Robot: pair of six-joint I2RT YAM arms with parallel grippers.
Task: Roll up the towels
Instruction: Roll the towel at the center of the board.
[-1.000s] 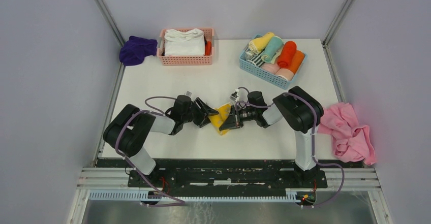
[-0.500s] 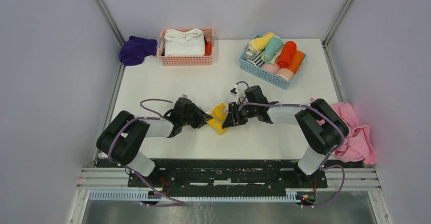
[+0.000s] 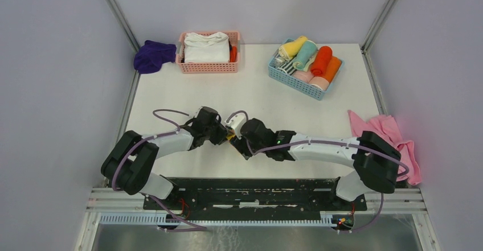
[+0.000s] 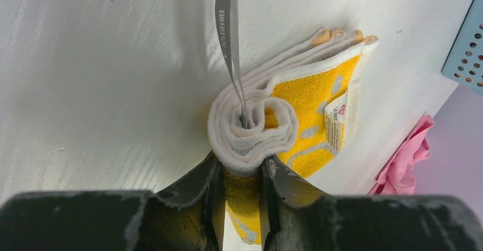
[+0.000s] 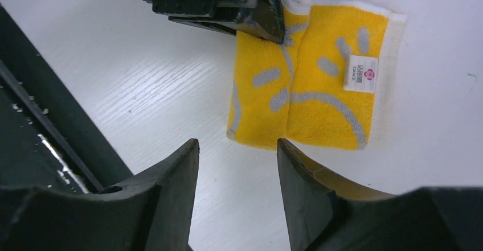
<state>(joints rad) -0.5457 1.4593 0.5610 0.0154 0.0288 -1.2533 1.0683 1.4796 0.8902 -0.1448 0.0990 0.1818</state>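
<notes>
- White table (image 3: pixel 256 91): the yellow towel (image 5: pixel 319 91) lies near its front edge between my arms, now almost hidden from the top camera.
- Right arm (image 3: pixel 324 145): over the last second it has risen, so the right gripper (image 5: pixel 237 144) hangs above the towel's flat half, jaws spread, holding nothing.
- Left gripper (image 4: pixel 240 167): pinching the coiled end. I judge the roll half-made and the right side ready for a fresh grasp.
- Grey loop (image 4: pixel 226 29): pokes out of the coil's centre.
</notes>
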